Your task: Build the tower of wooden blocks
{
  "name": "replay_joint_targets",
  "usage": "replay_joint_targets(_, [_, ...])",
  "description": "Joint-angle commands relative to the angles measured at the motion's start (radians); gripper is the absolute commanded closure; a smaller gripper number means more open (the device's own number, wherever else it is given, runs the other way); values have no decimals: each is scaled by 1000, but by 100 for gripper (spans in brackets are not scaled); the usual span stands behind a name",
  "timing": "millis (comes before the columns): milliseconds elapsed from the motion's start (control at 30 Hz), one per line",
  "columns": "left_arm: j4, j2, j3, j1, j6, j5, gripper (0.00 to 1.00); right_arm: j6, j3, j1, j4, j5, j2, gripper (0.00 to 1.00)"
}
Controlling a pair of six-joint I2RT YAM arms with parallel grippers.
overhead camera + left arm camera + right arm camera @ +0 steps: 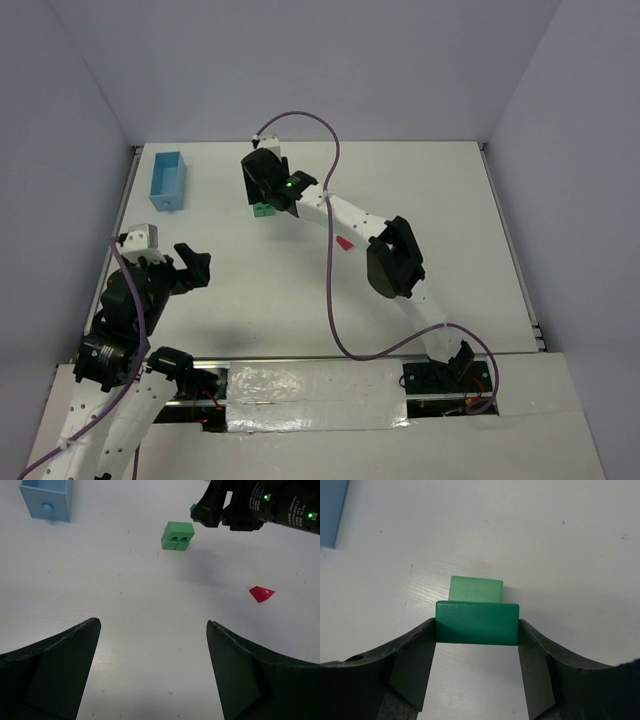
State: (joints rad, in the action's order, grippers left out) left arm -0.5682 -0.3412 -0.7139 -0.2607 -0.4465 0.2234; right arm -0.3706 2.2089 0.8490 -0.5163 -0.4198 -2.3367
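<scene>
The right pincer was clenched on a dark green rectangular wooden block, one finger pressed flat against each of its short ends. Just beyond that held piece in the right wrist view, a lighter green wooden block rested on the white table. From there I could not tell whether the two touched. In the left wrist view the resting green block showed two dark arched marks on its near face, and only a sliver of the held piece showed at the right pincer's tip, up and to the right of it and apart from it.

The small red triangular roof-shaped wooden piece lay on its own on the table, well apart from the green blocks and under the right arm's forearm in the top view. The light blue rectangular open box sat near the far left corner.

The left pincer was released, its dark fingers spread wide and grasping nothing, hovering over bare table near the left edge, well short of the blocks.
</scene>
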Motion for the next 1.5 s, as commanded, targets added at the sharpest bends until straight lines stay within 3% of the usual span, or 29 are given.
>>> replay_joint_targets(0, [50,-25,-10,-5,25,-38,1,9,63,4,67,18,-32,60])
replay_joint_targets(200, [50,-25,-10,-5,25,-36,0,9,187,-4,32,-36,-134,59])
replay_joint_targets(1067, [62,-28,-6,-3,32,-68,0,24,192,-19,47,6,-190,51])
replay_joint_targets(1467, [67,-33,-4,-6,37,-81,1,33,204,-27,58,3,-204,42])
